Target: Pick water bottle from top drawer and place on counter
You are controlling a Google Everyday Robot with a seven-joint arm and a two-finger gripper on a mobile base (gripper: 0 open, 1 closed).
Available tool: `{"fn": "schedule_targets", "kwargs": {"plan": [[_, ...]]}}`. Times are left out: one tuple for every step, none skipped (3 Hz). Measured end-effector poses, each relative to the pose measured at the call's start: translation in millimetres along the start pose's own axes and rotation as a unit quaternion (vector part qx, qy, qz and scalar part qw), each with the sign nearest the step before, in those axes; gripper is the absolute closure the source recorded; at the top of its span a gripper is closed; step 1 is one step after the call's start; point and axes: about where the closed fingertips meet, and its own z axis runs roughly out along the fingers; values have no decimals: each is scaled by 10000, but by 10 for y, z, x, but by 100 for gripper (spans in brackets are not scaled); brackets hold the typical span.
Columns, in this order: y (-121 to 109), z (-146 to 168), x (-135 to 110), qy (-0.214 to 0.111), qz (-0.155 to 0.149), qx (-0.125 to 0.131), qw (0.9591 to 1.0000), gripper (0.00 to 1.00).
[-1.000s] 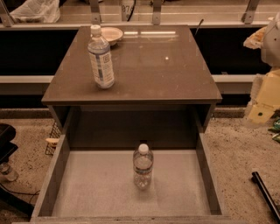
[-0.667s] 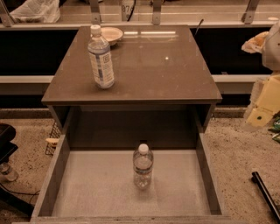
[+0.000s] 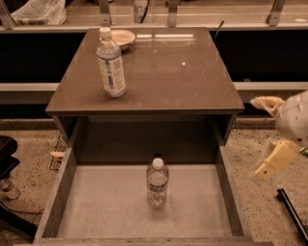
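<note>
The small clear water bottle (image 3: 157,183) with a white cap stands upright in the middle of the open top drawer (image 3: 67,202), on its pale grey liner. The glossy brown counter (image 3: 163,72) is the cabinet top behind it. My gripper (image 3: 263,139) is at the right edge of the view, beside the cabinet's right front corner and outside the drawer, well right of the bottle. Its two pale fingers are spread apart and hold nothing.
A larger bottle (image 3: 111,64) with a white-and-blue label stands on the counter's left side. A pale bowl (image 3: 122,37) sits at its back left. A pale ledge with metal brackets (image 3: 172,12) runs behind. A dark rod (image 3: 291,211) lies on the speckled floor at right.
My gripper has moved left and down, closer to the cabinet's right side. The bottles and drawer have not moved.
</note>
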Motion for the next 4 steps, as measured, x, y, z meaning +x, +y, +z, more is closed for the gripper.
{"fn": "schedule_targets", "kwargs": {"plan": [[198, 567, 128, -1262, 164, -109, 9918, 0], [393, 787, -110, -2497, 116, -265, 9679, 0], [544, 860, -369, -3456, 56, -363, 9377, 0], [544, 860, -375, -3456, 50, -364, 9377, 0]]}}
